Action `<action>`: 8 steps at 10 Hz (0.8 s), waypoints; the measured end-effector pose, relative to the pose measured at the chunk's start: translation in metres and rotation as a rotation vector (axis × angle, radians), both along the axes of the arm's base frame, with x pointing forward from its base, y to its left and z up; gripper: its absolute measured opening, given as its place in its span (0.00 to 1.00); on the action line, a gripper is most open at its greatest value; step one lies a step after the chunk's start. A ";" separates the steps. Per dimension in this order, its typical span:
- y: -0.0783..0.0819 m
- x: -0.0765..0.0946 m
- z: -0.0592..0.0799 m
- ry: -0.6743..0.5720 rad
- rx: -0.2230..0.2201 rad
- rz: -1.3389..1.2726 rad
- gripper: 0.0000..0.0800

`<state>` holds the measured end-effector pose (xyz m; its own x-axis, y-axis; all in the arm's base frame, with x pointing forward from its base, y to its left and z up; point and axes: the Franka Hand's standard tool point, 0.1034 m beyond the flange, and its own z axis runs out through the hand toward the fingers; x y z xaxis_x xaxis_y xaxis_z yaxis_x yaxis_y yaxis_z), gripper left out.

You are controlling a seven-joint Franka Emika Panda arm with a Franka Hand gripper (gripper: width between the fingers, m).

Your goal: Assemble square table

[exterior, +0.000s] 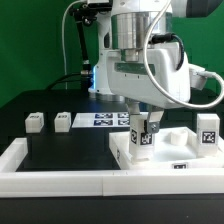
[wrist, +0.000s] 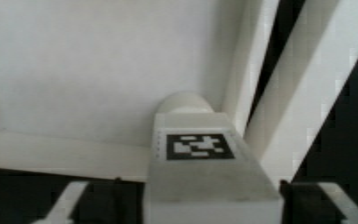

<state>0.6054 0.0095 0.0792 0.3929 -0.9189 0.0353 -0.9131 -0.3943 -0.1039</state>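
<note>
Leg stands upright on the slab, near and toward the exterior view's right on the surface, directly under the gripper. Its jaws are parted either side of the leg, not clamping it.

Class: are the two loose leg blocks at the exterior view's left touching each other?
Apart. The exterior view shows a strip of black table between the outer leg block and the inner leg block.
</note>
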 end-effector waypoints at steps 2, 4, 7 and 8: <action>0.000 0.000 0.000 -0.002 -0.009 0.090 0.79; -0.002 0.000 0.000 -0.003 -0.033 0.297 0.81; 0.000 0.000 -0.001 -0.004 -0.067 0.623 0.81; 0.000 -0.001 -0.001 -0.001 -0.074 0.690 0.81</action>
